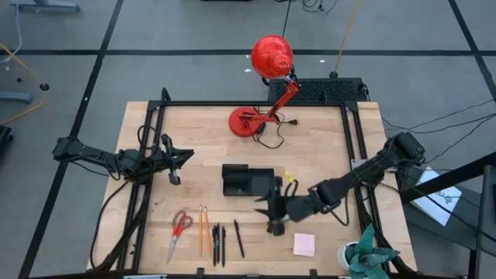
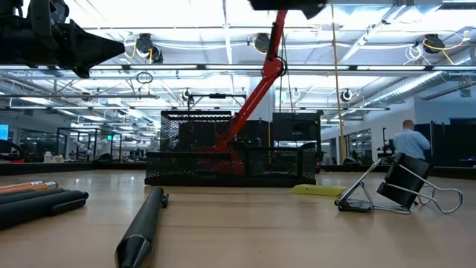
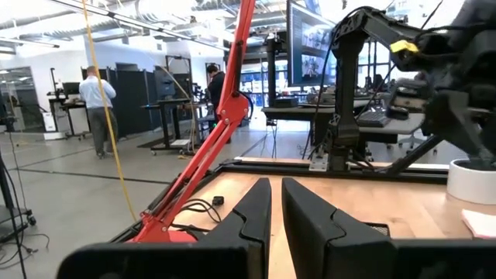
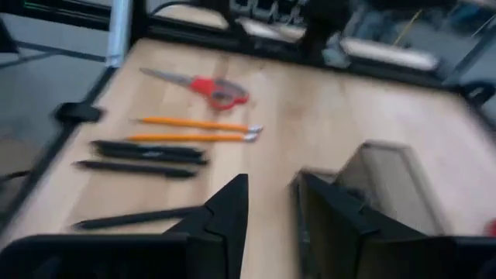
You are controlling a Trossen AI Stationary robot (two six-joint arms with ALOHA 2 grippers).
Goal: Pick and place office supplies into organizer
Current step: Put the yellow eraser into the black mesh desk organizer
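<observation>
The black mesh organizer (image 1: 246, 180) stands mid-table. Near the front edge lie red-handled scissors (image 1: 180, 227), two orange pencils (image 1: 204, 229) and four black pens (image 1: 219, 244), flat on the wood. A pink sticky-note pad (image 1: 304, 245) lies to the right, a yellow-green piece (image 1: 288, 177) lies by the organizer, and a black clip (image 2: 398, 190) rests on the table. My right gripper (image 1: 265, 204) hovers open over the table by the organizer's near right corner, with nothing between its fingers (image 4: 225, 205). My left gripper (image 1: 184, 157) waits shut at the left, raised.
A red desk lamp (image 1: 267, 85) stands at the far middle with its base (image 1: 246, 122) on the table and its cord beside it. A white cup with a green plant (image 1: 363, 256) sits at the near right corner. A black frame rail (image 1: 353, 139) borders the table.
</observation>
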